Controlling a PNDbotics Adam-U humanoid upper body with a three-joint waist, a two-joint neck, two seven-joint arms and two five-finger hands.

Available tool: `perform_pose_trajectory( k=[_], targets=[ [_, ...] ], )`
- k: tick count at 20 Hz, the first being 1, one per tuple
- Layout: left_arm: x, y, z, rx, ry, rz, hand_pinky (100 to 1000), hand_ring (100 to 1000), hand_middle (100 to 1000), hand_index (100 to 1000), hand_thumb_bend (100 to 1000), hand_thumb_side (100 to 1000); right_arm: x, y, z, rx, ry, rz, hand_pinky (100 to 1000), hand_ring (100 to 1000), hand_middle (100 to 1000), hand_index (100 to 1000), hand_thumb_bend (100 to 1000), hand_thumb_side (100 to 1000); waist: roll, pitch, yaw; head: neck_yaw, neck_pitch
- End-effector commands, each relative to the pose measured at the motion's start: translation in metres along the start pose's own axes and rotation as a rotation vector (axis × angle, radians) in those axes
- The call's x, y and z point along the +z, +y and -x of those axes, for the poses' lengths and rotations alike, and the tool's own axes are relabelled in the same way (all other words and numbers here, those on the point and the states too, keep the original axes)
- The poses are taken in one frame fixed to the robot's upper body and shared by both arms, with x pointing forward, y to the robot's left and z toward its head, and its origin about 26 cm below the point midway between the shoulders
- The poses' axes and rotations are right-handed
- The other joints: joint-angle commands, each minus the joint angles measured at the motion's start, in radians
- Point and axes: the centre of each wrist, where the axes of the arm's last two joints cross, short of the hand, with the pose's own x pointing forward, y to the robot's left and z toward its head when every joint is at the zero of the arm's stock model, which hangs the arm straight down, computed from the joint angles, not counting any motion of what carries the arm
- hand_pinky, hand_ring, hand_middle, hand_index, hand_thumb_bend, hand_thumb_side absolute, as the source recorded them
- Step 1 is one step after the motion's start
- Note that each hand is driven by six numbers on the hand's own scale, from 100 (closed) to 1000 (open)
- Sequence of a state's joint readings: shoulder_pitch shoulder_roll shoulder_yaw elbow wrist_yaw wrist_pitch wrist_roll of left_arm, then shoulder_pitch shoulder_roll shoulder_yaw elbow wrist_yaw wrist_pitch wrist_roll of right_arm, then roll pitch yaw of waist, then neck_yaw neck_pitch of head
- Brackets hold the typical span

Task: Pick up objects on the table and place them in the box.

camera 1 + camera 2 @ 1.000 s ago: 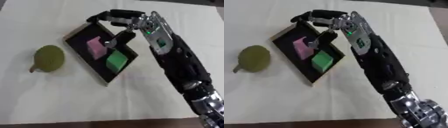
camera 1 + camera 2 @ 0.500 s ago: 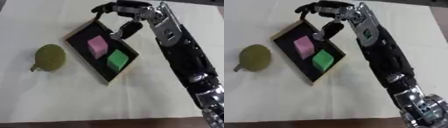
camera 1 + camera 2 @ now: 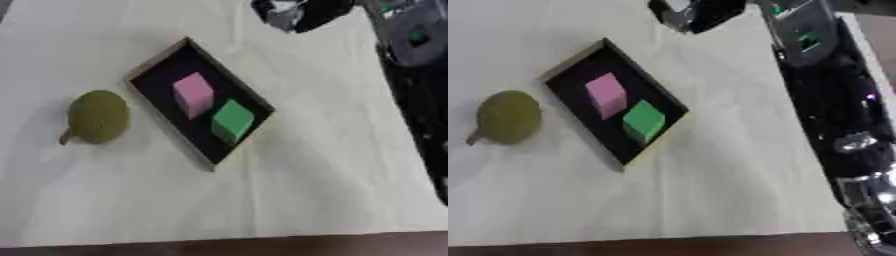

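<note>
Your right hand [image 3: 697,12] shows only in part at the top edge, above and well apart from the box [image 3: 156,74]; whether its fingers are spread or curled you cannot tell (the picture blurs it). The shallow black box with its pale rim lies askew on the white table [image 3: 332,165]. Inside it sit a pink cube [image 3: 193,92] and, just beside it toward the near corner, a green cube [image 3: 232,119]. An olive-green pear-like fruit [image 3: 98,116] lies on the table left of the box, apart from it. No writing can be read on anything.
</note>
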State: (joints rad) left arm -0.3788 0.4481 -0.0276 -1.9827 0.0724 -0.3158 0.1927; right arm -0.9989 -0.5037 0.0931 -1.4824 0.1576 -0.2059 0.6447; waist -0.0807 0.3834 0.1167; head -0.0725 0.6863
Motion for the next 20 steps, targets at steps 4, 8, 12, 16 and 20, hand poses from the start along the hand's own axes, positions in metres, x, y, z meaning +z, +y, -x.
perform_pose_trajectory(
  k=[4, 8, 12, 16, 20],
  targets=[
    [-0.007, 0.008, -0.007, -0.044, -0.031, -0.001, 663, 817, 796, 810, 100, 620, 0.057, -0.033, -0.018, 0.018, 0.002, 0.164, 1000, 977, 717, 875, 100, 374, 0.014, -0.020, -0.007, 0.021, 0.001],
    [-0.018, 0.024, -0.013, -0.214, -0.049, 0.057, 666, 809, 786, 818, 100, 543, 0.086, -0.034, -0.026, 0.011, -0.010, 0.263, 1000, 966, 696, 855, 100, 433, 0.027, -0.016, -0.011, 0.036, 0.006],
    [-0.037, 0.036, -0.025, -0.521, -0.053, 0.233, 679, 797, 770, 835, 108, 439, 0.106, -0.033, -0.036, 0.022, -0.008, 0.328, 1000, 963, 693, 847, 100, 446, 0.037, -0.019, -0.019, 0.041, 0.014],
    [-0.050, 0.039, -0.034, -0.761, -0.019, 0.481, 700, 794, 765, 853, 196, 417, 0.120, -0.030, -0.044, 0.041, 0.007, 0.371, 1000, 961, 694, 843, 100, 457, 0.044, -0.022, -0.027, 0.046, 0.019],
    [-0.049, 0.041, -0.036, -0.863, 0.092, 0.739, 726, 816, 791, 884, 211, 488, 0.127, -0.027, -0.049, 0.057, 0.014, 0.395, 1000, 960, 695, 839, 100, 458, 0.046, -0.019, -0.035, 0.047, 0.017]
  ],
)
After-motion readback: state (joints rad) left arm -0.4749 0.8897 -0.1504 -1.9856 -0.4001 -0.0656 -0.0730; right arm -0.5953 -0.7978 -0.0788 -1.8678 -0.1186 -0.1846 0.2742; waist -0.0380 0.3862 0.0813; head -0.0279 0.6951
